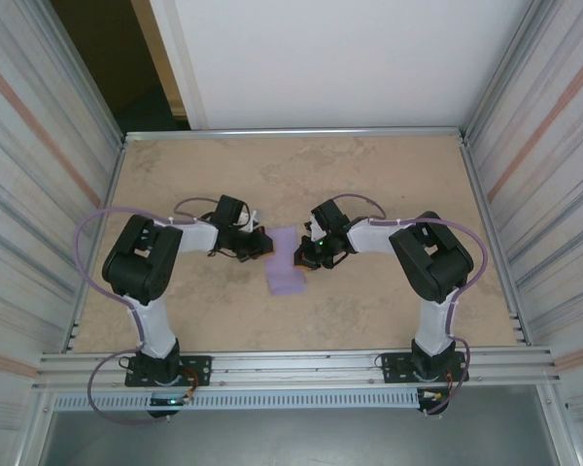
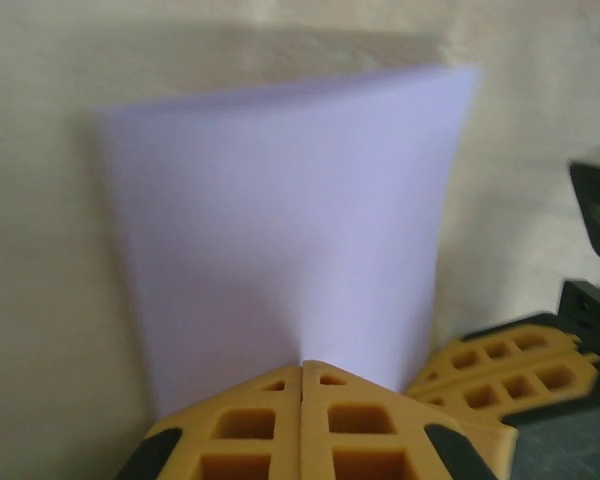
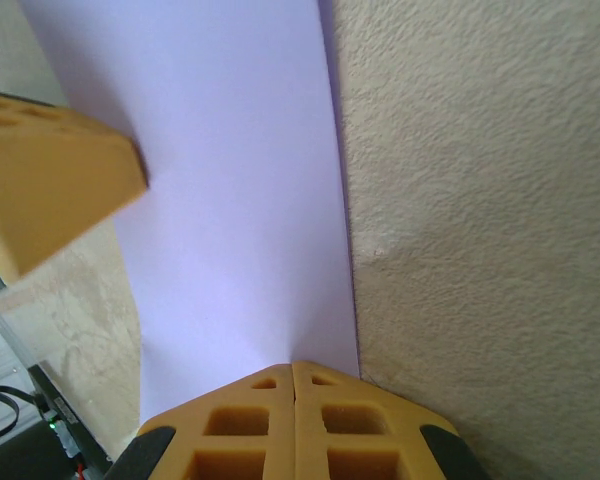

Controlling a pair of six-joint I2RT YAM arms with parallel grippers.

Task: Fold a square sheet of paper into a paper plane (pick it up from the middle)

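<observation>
The lavender square sheet of paper lies mid-table between the two arms, bent or part-folded, its far end raised. My left gripper pinches its far-left edge; in the left wrist view the sheet of paper fans out from the shut yellow fingertips. My right gripper pinches the right edge; in the right wrist view the sheet runs out of the shut fingertips. No paper plane shape is seen.
The table is beige and mottled, fenced by aluminium rails and corrugated side walls. The right arm's yellow finger shows low right in the left wrist view; the left arm's finger shows at left in the right wrist view.
</observation>
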